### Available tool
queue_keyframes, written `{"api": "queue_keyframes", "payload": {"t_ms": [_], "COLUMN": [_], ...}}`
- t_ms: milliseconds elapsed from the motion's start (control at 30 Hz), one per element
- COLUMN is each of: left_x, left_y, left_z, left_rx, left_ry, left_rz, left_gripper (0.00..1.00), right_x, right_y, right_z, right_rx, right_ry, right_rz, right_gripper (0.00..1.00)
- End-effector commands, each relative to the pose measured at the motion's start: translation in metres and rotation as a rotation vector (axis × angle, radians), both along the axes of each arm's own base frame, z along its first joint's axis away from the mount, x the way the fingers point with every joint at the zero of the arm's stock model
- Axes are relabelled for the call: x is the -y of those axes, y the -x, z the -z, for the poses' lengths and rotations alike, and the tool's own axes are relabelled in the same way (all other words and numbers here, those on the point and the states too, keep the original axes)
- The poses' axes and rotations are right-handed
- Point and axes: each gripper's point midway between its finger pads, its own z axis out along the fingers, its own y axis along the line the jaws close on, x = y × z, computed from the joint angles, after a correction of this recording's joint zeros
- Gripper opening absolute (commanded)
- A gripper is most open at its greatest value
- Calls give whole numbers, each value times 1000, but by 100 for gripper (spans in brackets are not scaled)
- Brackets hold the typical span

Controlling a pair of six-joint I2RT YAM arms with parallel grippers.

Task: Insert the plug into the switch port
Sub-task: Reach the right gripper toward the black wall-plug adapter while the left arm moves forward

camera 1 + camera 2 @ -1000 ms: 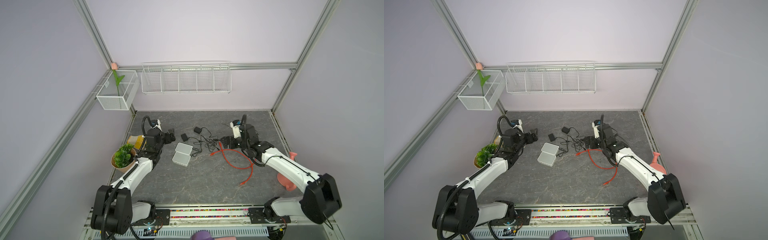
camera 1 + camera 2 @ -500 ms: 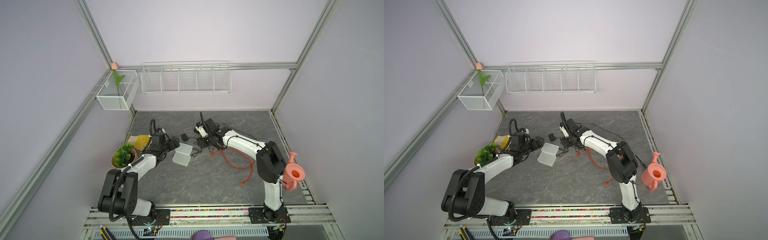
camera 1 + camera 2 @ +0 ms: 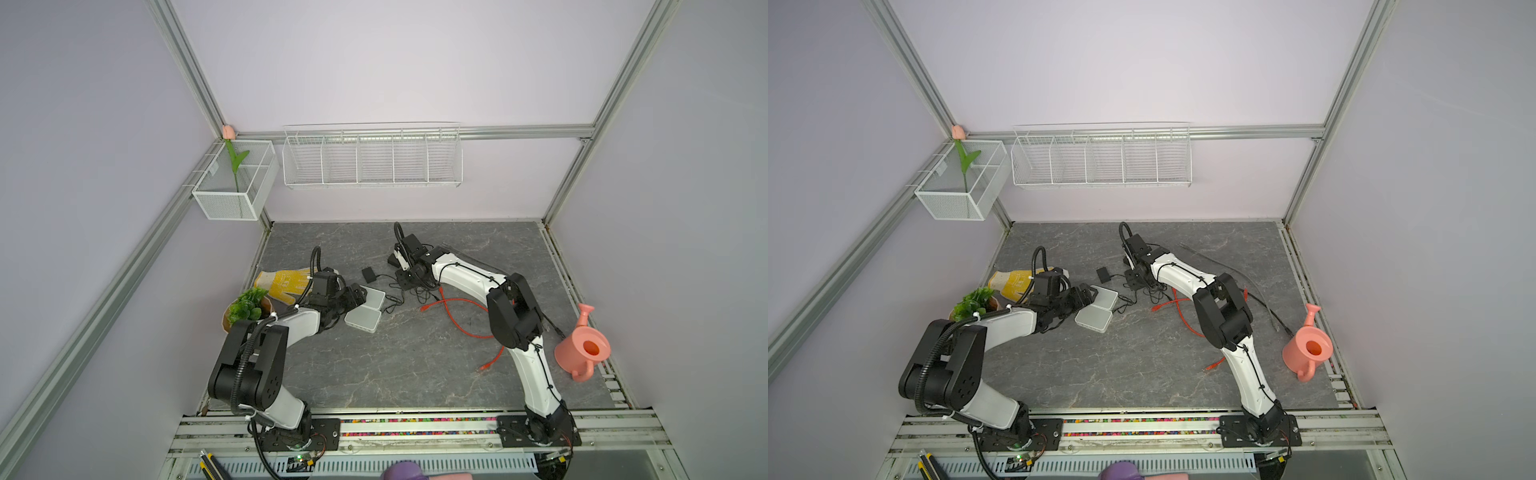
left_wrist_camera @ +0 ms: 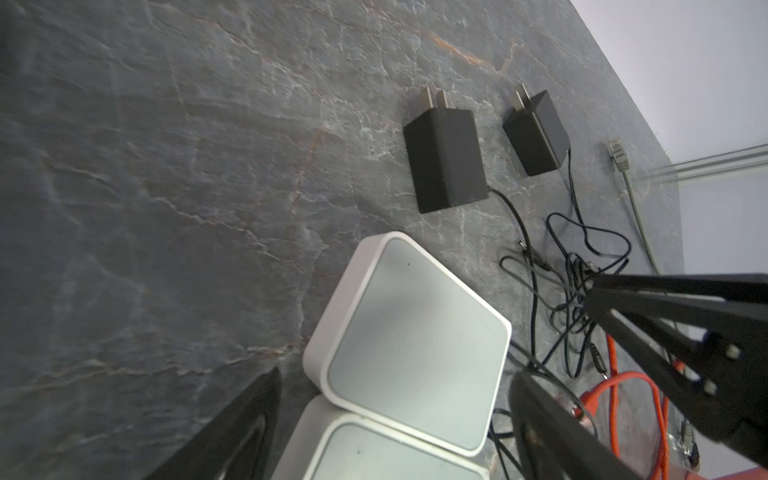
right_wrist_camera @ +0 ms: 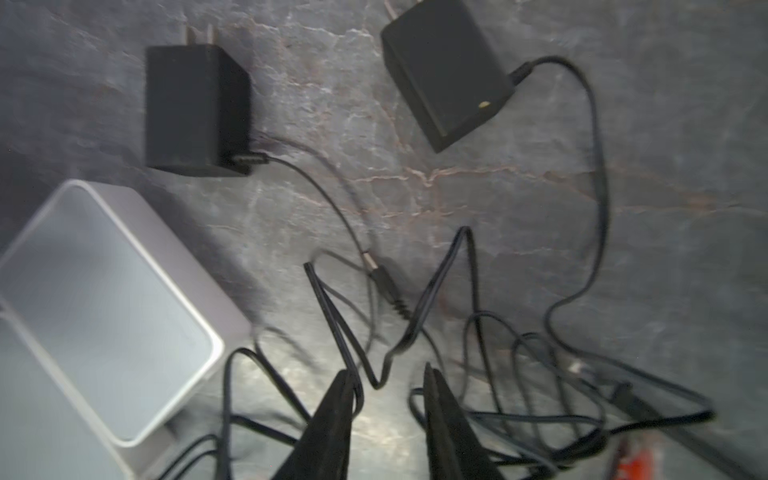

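Lilac walls on three sides, aluminium frame posts in the corners. Dark grey marbled worktop, with glare on it in the right wrist view. A mesh basket holding a tulip hangs on the left wall and a wire rack on the back wall, both well above the pincers.

A potted plant and a yellow glove sit behind the left pincer, out by its wrist. The left pincer is low over the worktop and spread wide, one finger on each side of a white switch. Cannot tell if the fingers touch it. A second switch touches the first, closer in under the pincer. No port faces any camera.

Two black adapters lie flat beyond the left pincer's tips, apart from each other. Their thin black cables tangle between the two pincers.

The plug, a small barrel end on one black cable, lies loose on the worktop just ahead of the right pincer, apart from both switches. The right pincer is narrowed with a small gap, and a bend of black cable sits in that gap at the tips. It is not visibly pinched.

An orange cable loops on the worktop under the right arm, behind its pincer. A grey cable runs further out. A pink watering can stands at the right edge, well away.
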Motion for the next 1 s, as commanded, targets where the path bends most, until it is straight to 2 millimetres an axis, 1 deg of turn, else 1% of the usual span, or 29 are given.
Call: {"api": "queue_keyframes", "payload": {"t_ms": [0,100,133,167,200,233,300,367,400,433,467,533,567,633,700,767,833,867,900,967], "left_x": [10,20,23,25,25,25,18,10,7,4,3,3,4,3,1,-3,-6,-9,-11,-17], "left_y": [7,14,16,17,18,18,15,7,4,0,-2,-4,-3,-2,0,1,2,3,3,4], "left_z": [2,0,-2,-5,-9,-13,-19,-27,-29,-33,-34,-38,-39,-38,-35,-34,-36,-39,-42,-48], "left_rx": [-16,-15,-11,-5,2,10,16,9,11,15,14,18,20,19,15,14,24,30,38,53], "left_ry": [20,28,41,59,69,68,57,91,112,133,142,143,143,136,127,124,134,135,136,136], "left_rz": [22,46,50,51,49,52,35,9,2,-5,-12,-7,0,3,-1,-15,-26,-34,-39,-57], "left_gripper": [87,87,87,87,87,87,88,88,88,88,87,87,87,87,87,87,87,87,87,88], "right_x": [39,71,80,84,84,80,63,33,20,2,-14,-34,-44,-58,-65,-73,-85,-92,-98,-103], "right_y": [-17,-24,-25,-24,-23,-21,-15,-5,-1,5,12,24,32,40,36,25,19,17,13,1], "right_z": [-4,-11,-17,-24,-32,-41,-66,-89,-96,-100,-101,-100,-99,-99,-97,-86,-77,-71,-69,-53], "right_rx": [9,45,66,87,107,135,228,300,302,282,240,162,148,158,147,97,58,44,43,35], "right_ry": [34,80,108,123,127,124,108,67,32,-17,-60,-93,-105,-126,-161,-179,-181,-182,-188,-167], "right_rz": [129,225,248,262,261,246,186,87,36,-30,-90,-159,-199,-254,-260,-264,-295,-316,-326,-318], "right_gripper": [21,21,22,23,24,26,30,36,40,42,43,43,44,45,47,47,48,49,51,57]}}
